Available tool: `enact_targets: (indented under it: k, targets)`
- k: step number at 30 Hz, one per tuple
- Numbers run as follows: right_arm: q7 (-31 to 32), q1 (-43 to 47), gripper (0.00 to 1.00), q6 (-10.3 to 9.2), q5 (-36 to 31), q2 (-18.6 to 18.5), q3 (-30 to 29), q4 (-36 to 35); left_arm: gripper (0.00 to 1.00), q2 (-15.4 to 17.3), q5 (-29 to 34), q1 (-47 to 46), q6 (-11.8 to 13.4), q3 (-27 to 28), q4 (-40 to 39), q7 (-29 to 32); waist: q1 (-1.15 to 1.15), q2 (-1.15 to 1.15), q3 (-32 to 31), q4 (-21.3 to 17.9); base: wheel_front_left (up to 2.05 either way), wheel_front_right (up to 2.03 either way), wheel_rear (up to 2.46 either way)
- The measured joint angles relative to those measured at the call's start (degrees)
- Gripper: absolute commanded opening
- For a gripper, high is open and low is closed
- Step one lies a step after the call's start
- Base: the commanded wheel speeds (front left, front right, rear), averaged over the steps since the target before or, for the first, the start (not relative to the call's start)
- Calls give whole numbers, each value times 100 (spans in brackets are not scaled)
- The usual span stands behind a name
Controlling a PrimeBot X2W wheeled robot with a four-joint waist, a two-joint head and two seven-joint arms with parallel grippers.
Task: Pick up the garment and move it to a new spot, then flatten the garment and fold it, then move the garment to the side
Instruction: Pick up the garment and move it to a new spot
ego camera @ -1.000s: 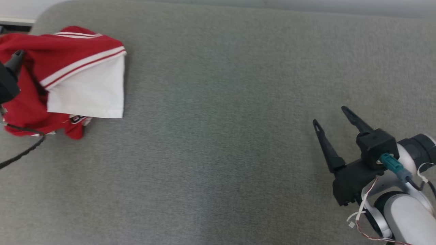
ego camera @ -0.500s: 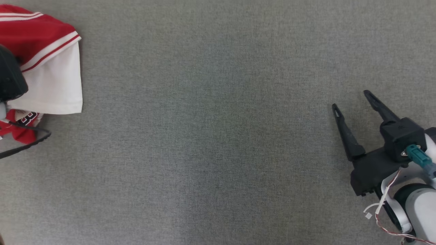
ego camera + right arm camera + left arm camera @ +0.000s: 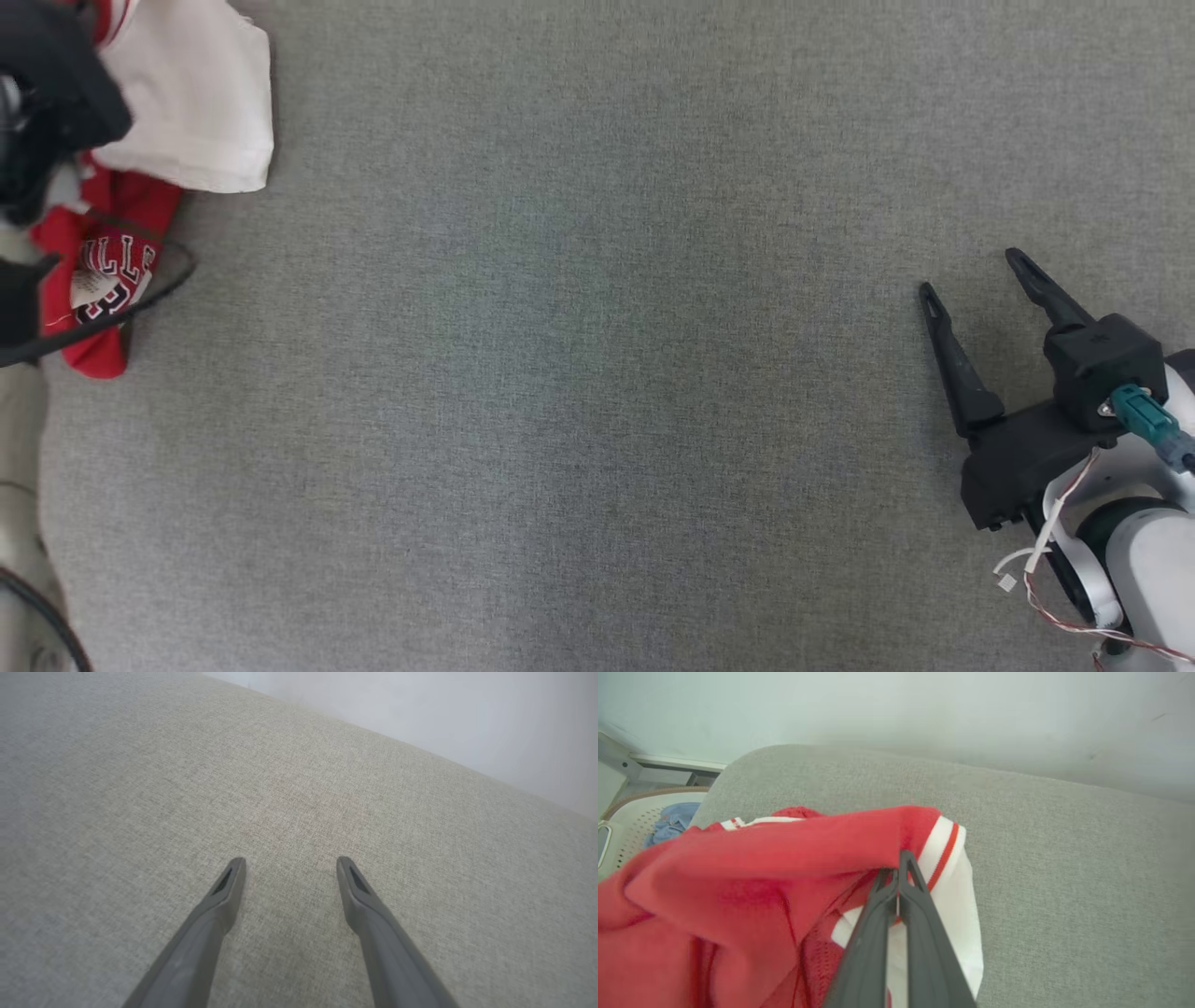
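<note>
Left jaws clenched on garment [image 3: 738, 868], tips pinching red fabric beside white-striped hem (exact grip point buried in folds). Garment bunched at far-left corner of counter [image 3: 597, 373], cut off by frame edge, partly hidden behind dark wrist housing; lettering only partly legible. Right jaws spread wide, holding nothing, over bare counter, well apart from garment. White basket [image 3: 626, 826] beyond corner.

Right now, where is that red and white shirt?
The shirt is bunched at the top left of the head view, on the grey cushion, pinched by the left gripper, far from the right gripper.
</note>
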Motion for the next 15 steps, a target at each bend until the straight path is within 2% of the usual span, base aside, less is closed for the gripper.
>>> enact_targets:
  k: [5, 9, 15]
  targets:
    - [-129, -104, 100, -7, 58, 175, 21, 293, 0, -303, -166, -55, 0, -524, -310, -525, 0, 0, -197, 9, 0, 0, 0]
    - [-260, -135, 100, -8, 216, 344, 57, 625, 0, -642, -538, 4, 0, -831, -534, -872, 0, 0, -414, -12, 0, 0, 0]
    - [-508, -305, 100, -49, 326, 689, 191, 1140, 0, -1024, -989, 498, -1, -1527, -960, -1171, 0, 0, -815, -100, 0, 0, 0]
